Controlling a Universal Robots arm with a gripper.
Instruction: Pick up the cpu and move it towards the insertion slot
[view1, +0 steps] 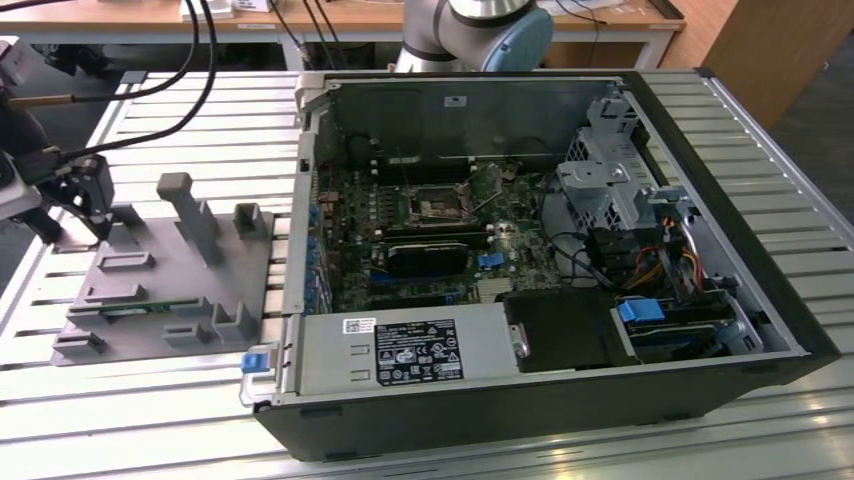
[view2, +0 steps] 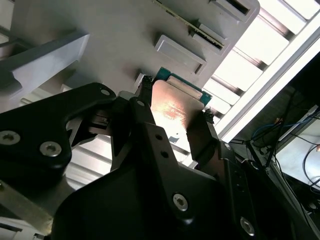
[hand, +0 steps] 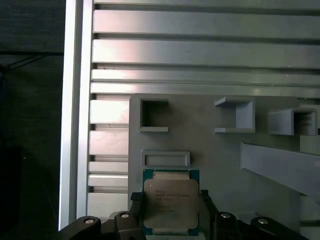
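Note:
The cpu (hand: 170, 204), a flat square chip with a pale metal top and green rim, sits between my gripper's (hand: 170, 200) two dark fingers (hand: 136, 204), which press on its opposite edges. In the second wrist view the cpu (view2: 175, 107) shows in the same hold of the gripper (view2: 175, 102), just over the grey plastic block (view2: 125, 35). In the exterior view the gripper (view1: 74, 215) hangs over the far-left corner of that block (view1: 174, 290). The insertion slot (view1: 438, 205), a dark square socket in a silver frame, lies on the motherboard inside the open computer case, far to the exterior view's right.
The grey block carries upright posts (view1: 180, 205), rectangular recesses (hand: 154, 114) and a narrow green strip (view1: 134, 310). The silver-grey case wall (view1: 304, 190) stands between block and socket. A black card (view1: 430, 255), drive cage (view1: 607, 180) and cables (view1: 641, 265) crowd the case. The slatted metal table (hand: 200, 50) lies below.

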